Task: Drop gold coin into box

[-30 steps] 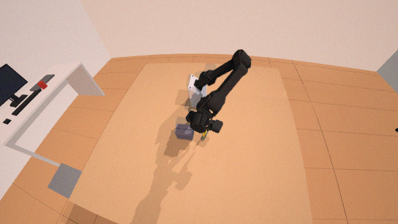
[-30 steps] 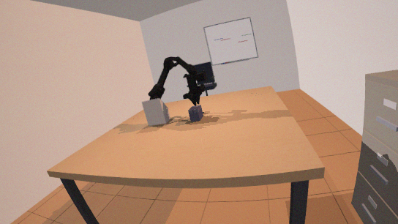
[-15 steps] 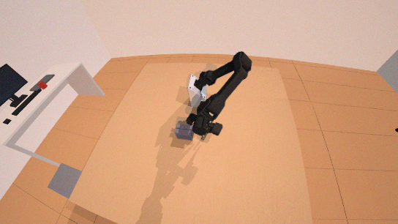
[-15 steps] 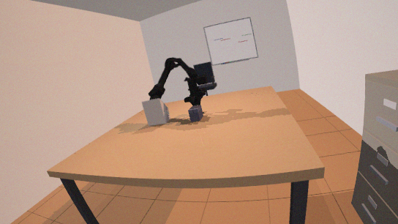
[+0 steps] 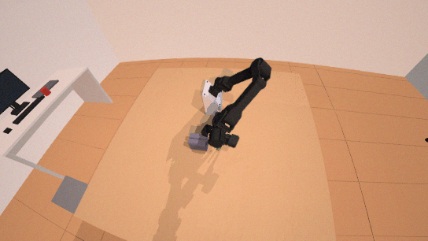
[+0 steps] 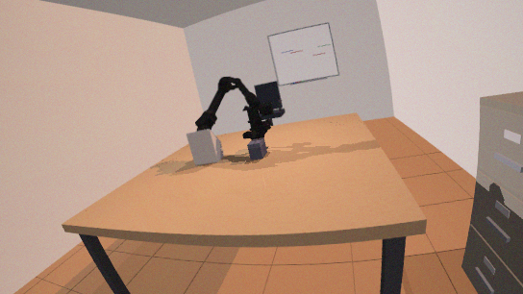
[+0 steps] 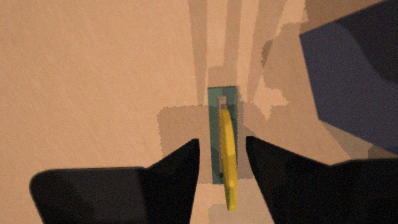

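The gold coin stands on its edge in the dark-green holder, seen nearly edge-on in the wrist view. My gripper is partly open above the holder, one finger on each side of the coin, with a visible gap on both sides. The coin leans a little across the picture toward the right finger. The grey box stands close beside the holder, at the upper right of the wrist view. Its slot is a dark line in the top view. The arm hides most of the holder and coin there.
The arm's pale base block stands behind the grey box on the wooden table. The box's near corner is close to the right finger's side. A white desk with a monitor stands off to the left in the top view.
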Robot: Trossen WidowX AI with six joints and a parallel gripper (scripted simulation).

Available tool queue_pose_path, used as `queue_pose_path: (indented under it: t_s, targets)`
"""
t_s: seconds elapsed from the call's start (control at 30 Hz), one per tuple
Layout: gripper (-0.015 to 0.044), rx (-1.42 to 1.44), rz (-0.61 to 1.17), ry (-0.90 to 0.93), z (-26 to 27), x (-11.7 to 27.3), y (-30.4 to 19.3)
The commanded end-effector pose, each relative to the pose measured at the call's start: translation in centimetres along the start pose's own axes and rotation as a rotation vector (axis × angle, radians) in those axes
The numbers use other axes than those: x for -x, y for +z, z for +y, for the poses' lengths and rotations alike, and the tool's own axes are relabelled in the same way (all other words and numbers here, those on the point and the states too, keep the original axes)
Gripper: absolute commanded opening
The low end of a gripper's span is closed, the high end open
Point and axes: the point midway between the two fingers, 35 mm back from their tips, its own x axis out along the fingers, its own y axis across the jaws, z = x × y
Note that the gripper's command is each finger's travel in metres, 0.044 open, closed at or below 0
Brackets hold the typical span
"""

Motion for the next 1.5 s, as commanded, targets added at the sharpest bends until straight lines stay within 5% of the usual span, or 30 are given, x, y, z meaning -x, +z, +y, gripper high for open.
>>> queue_pose_path:
  t_s: [0.0,0.17,1.47]
  targets:
    - [0.0108,-0.009,0.004,0.002,-0.1,-0.4,0.0]
    - [0.0000,-0.009,0.004,0.002,-0.1,-0.4,0.0]
    - [0.0000,-0.009,0.001,-0.005,-0.2,6.7,0.4]
